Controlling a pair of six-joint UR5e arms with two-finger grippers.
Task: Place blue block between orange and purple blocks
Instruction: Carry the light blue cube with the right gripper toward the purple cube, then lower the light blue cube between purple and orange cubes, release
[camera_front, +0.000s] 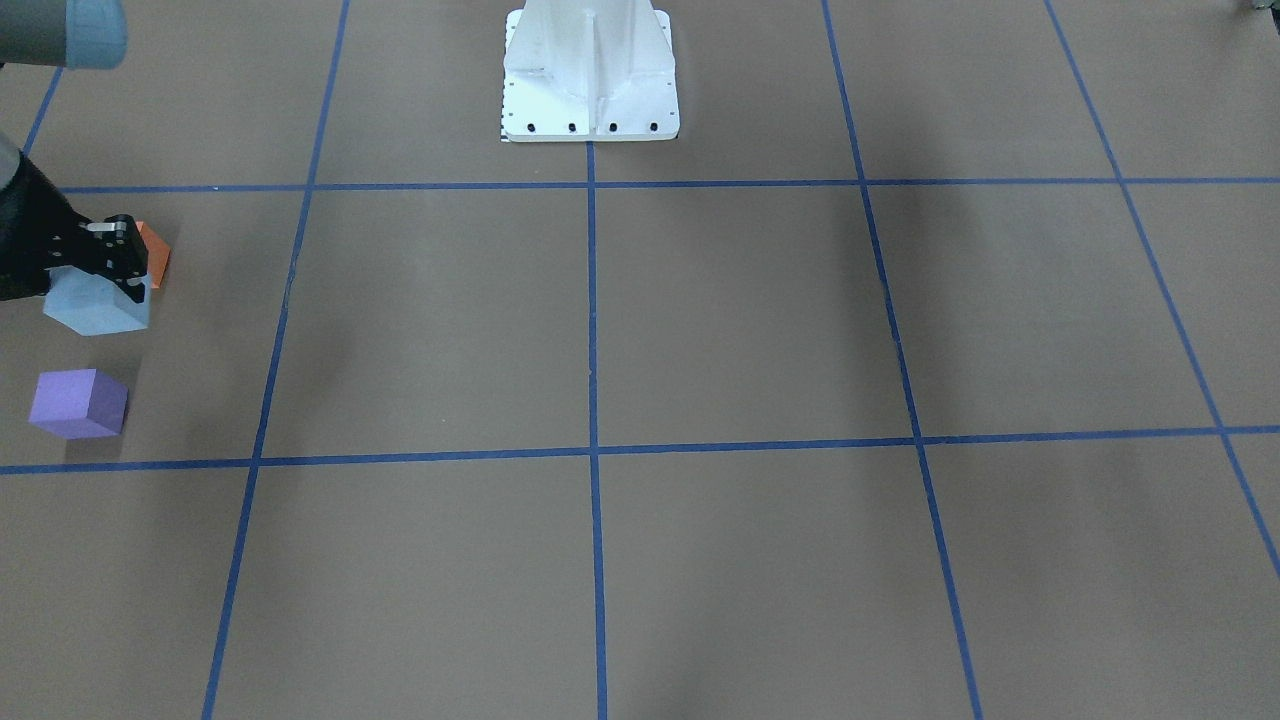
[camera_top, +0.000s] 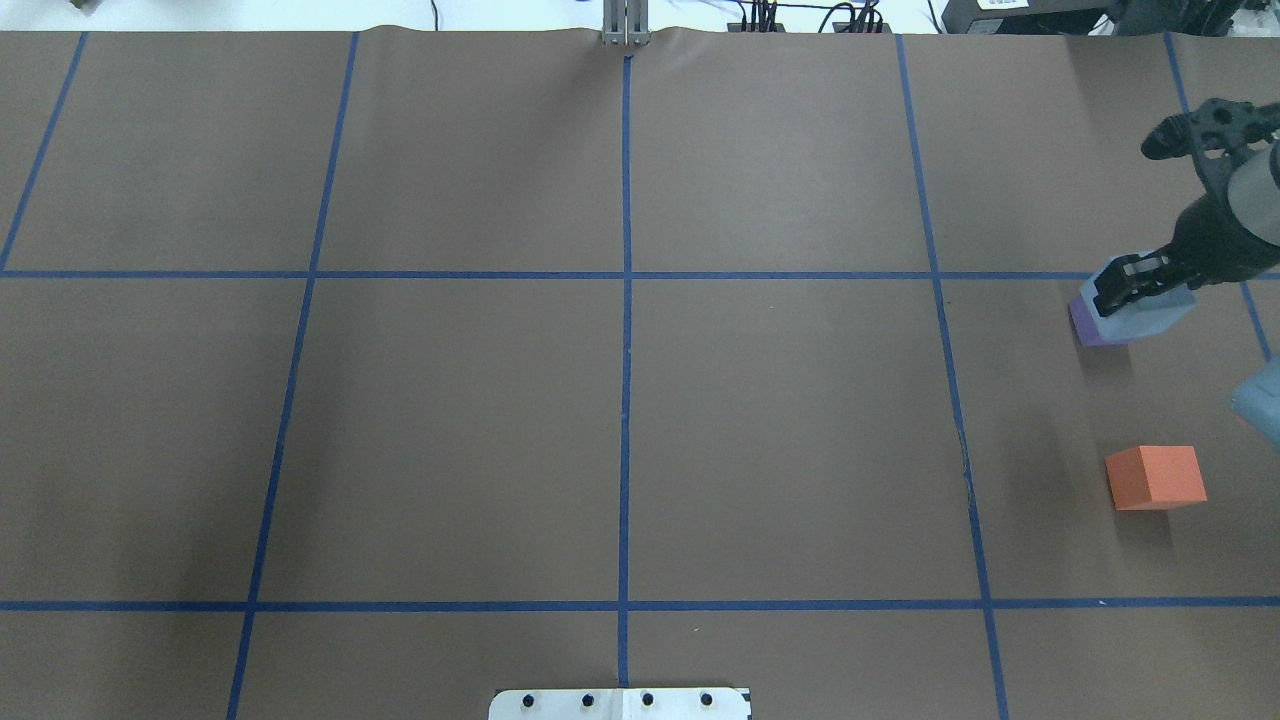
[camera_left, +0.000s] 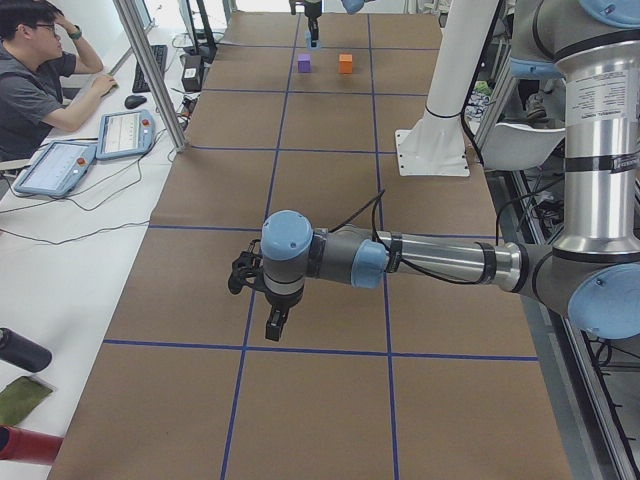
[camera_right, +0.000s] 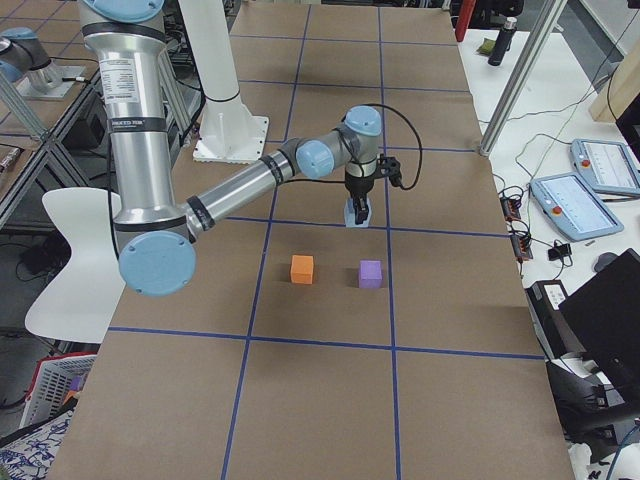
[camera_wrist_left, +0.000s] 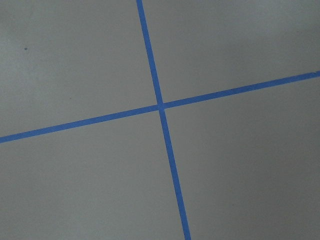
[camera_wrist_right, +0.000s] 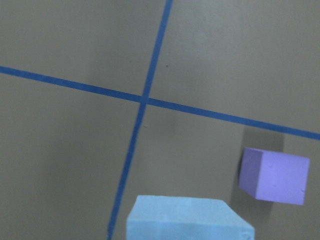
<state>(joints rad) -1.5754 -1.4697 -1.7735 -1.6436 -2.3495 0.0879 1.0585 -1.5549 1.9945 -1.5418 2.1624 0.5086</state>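
Observation:
My right gripper (camera_front: 108, 285) is shut on the light blue block (camera_front: 97, 308) and holds it off the table, close to the other two blocks. The orange block (camera_top: 1155, 477) and the purple block (camera_front: 78, 403) sit on the brown table a gap apart. In the overhead view the blue block (camera_top: 1150, 312) covers part of the purple block (camera_top: 1085, 325). In the right wrist view the blue block (camera_wrist_right: 187, 220) is at the bottom, with the purple block (camera_wrist_right: 274, 175) below on the right. My left gripper (camera_left: 274, 325) hangs over the table far from them; whether it is open or shut I cannot tell.
Blue tape lines (camera_top: 626, 275) split the brown table into squares. The white post stands at mid table edge. An operator (camera_left: 40, 70) sits at a side desk with tablets. The left wrist view shows only a tape crossing (camera_wrist_left: 160, 106).

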